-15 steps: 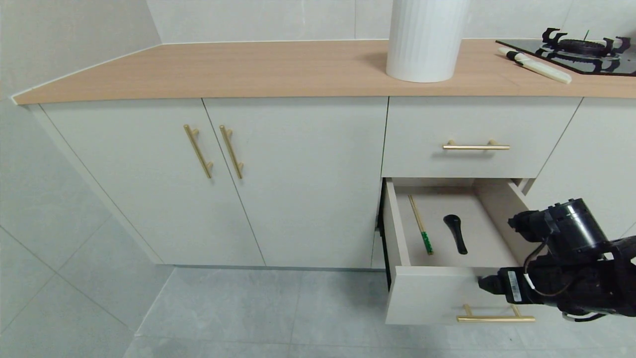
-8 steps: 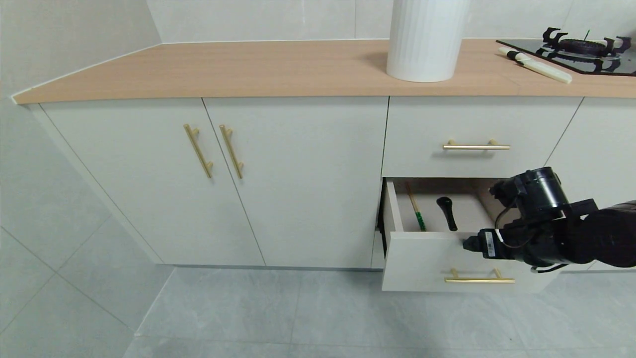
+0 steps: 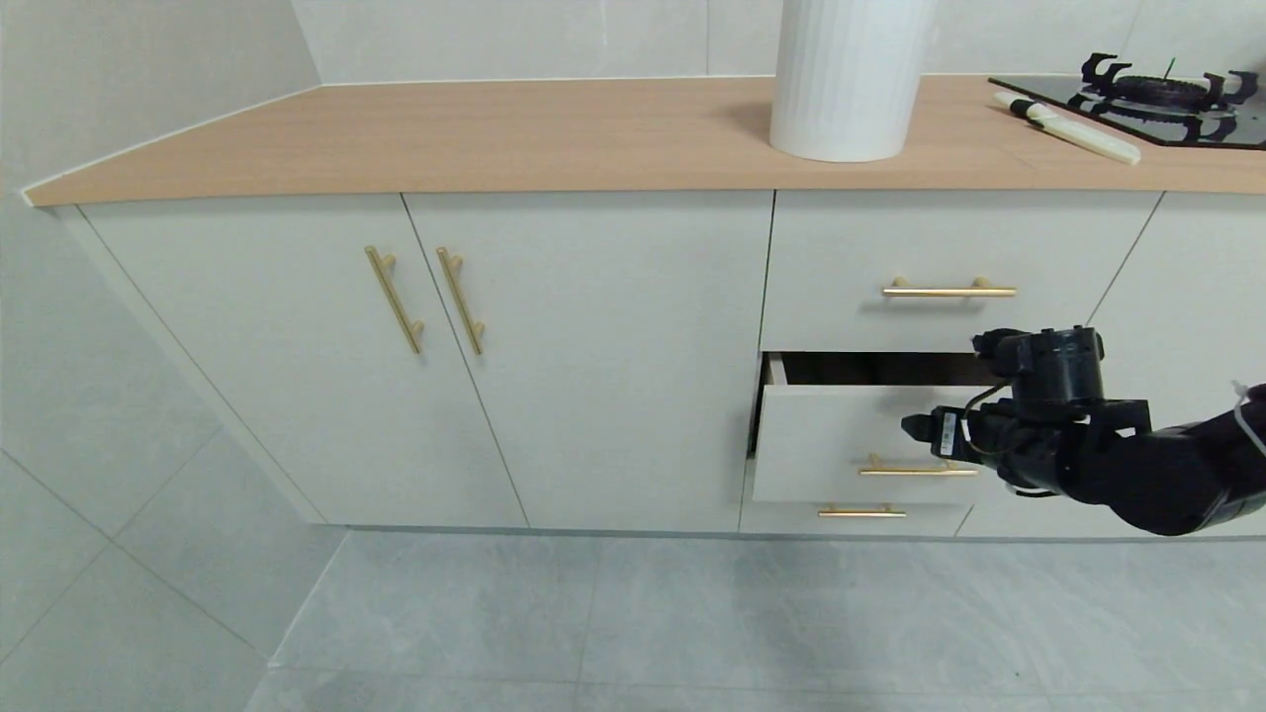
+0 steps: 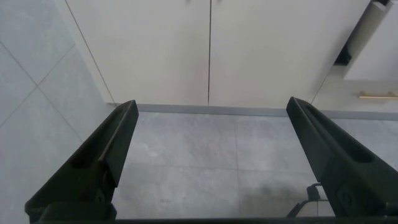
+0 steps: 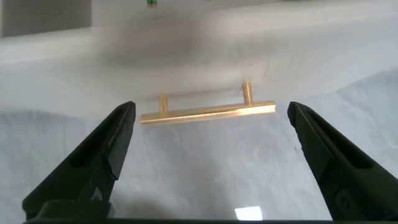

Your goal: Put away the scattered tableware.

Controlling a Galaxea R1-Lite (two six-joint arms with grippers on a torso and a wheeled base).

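Observation:
The middle drawer [image 3: 841, 435] of the white cabinet stands out only a little, with a dark slit above its front. Its gold handle [image 3: 918, 471] lies just below my right gripper [image 3: 918, 427], whose tip rests against the drawer front. In the right wrist view the right gripper [image 5: 209, 112] is open, its fingers [image 5: 112, 149] spread either side of the handle [image 5: 208, 112]. The drawer's inside is mostly hidden. My left gripper [image 4: 211, 106] hangs open above the grey floor tiles [image 4: 205, 155], facing the cabinet doors [image 4: 149, 50].
On the wooden counter [image 3: 445, 138] stand a white ribbed cylinder [image 3: 849, 79], a cream knife [image 3: 1065, 127] and a black hob [image 3: 1157, 94]. A shut drawer [image 3: 948, 257] sits above the middle one, another handle [image 3: 860, 512] below. Two doors with gold handles [image 3: 425, 302] are further left.
The right arm has pushed the drawer from wide open to almost shut. The chopsticks and black spoon inside have gone out of sight in the head view.

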